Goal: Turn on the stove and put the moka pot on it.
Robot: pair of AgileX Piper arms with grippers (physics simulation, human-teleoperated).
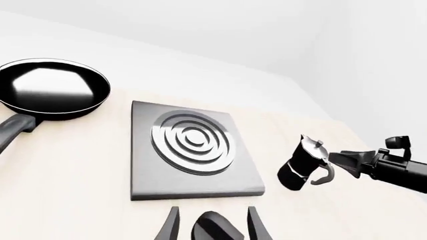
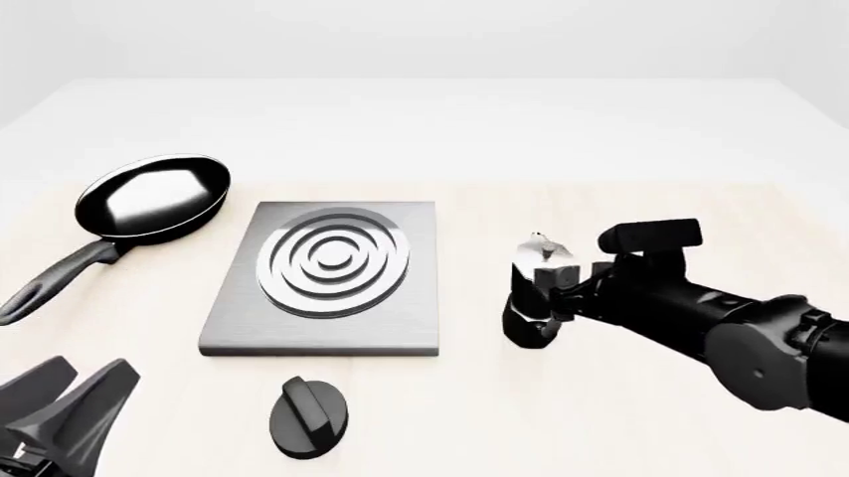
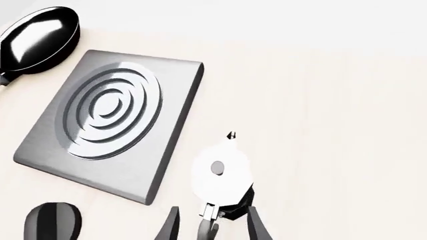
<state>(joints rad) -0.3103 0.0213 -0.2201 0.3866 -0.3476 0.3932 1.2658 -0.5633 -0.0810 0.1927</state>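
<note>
The stove (image 2: 325, 278) is a grey slab with silver rings, left of centre on the table; it also shows in the left wrist view (image 1: 190, 147) and the right wrist view (image 3: 110, 120). Its black knob (image 2: 312, 415) lies in front of the slab. The moka pot (image 2: 538, 293) stands on the table to the right of the stove. My right gripper (image 2: 571, 290) is at the pot's handle; in the right wrist view (image 3: 212, 207) its fingers stand apart on either side of the handle (image 3: 210, 220). My left gripper (image 2: 67, 407) is open and empty at the front left, with the knob (image 1: 217, 227) ahead of it.
A black frying pan (image 2: 153, 199) lies at the left behind the stove, its handle (image 2: 54, 283) pointing to the front left. The pale table (image 2: 637, 179) runs on behind and right of the pot.
</note>
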